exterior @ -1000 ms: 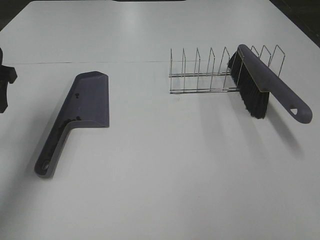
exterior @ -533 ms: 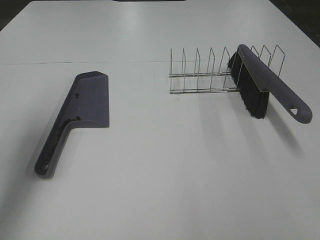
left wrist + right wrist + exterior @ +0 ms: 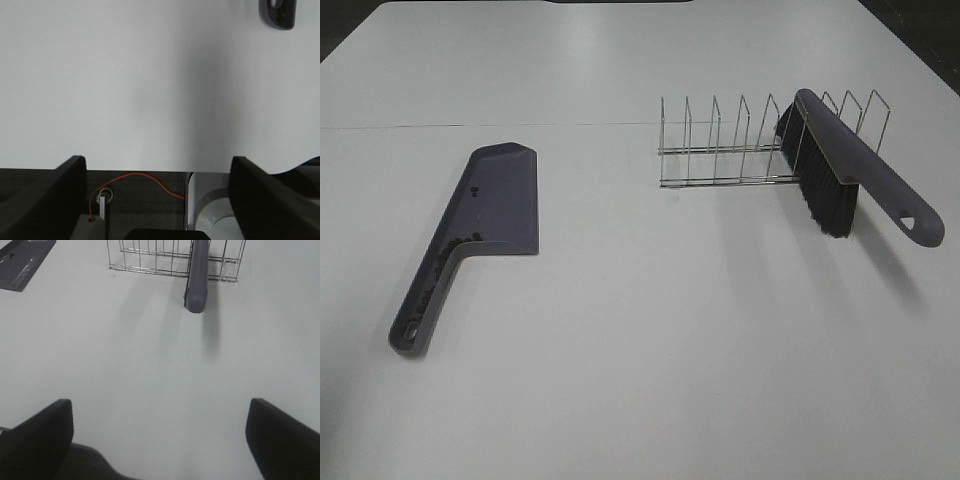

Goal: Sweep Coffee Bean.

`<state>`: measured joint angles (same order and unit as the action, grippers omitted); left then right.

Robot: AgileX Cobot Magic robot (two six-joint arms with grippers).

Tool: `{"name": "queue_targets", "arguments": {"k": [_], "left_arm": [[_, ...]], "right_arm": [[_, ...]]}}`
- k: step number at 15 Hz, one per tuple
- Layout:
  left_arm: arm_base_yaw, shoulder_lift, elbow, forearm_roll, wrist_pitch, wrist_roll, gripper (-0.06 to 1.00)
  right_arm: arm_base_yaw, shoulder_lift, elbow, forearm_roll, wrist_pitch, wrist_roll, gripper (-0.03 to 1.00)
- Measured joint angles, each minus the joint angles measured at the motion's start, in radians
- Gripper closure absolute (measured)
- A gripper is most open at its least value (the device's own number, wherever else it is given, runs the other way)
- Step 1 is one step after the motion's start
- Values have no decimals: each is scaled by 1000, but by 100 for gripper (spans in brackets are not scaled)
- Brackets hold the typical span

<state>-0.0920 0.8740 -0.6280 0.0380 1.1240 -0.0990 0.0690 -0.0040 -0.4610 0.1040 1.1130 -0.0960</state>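
Note:
The purple dustpan (image 3: 492,210) lies flat on the left of the white table, handle toward the front. A few tiny dark coffee beans (image 3: 475,190) sit on its blade, and more dark specks lie along the handle channel (image 3: 448,252). The purple brush (image 3: 855,165) with black bristles leans in the wire rack (image 3: 730,150) on the right. Neither gripper shows in the exterior view. My left gripper (image 3: 157,165) is open and empty over bare table near its front edge, with the dustpan's handle end (image 3: 278,12) ahead. My right gripper (image 3: 159,405) is open and empty, short of the brush handle (image 3: 196,277).
The wire rack (image 3: 150,257) stands at the right rear with several upright dividers. A corner of the dustpan (image 3: 22,262) shows in the right wrist view. The table's front edge (image 3: 135,170) lies under the left gripper, with a red cable (image 3: 150,177) below.
The left gripper stood at the far left edge of the exterior view one second ago and has drawn back out of that view. Dustpan, brush and rack have not moved.

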Motion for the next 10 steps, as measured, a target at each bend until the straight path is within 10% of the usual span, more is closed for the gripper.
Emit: {"name": "queue_targets", "arguments": {"k": [5, 10], "left_arm": [[0, -617, 61, -15, 35, 0, 23], [0, -788, 66, -47, 26, 92, 23]], "right_arm": [[0, 0, 0, 0, 0, 0, 15], [0, 0, 0, 0, 0, 0, 15]]}}
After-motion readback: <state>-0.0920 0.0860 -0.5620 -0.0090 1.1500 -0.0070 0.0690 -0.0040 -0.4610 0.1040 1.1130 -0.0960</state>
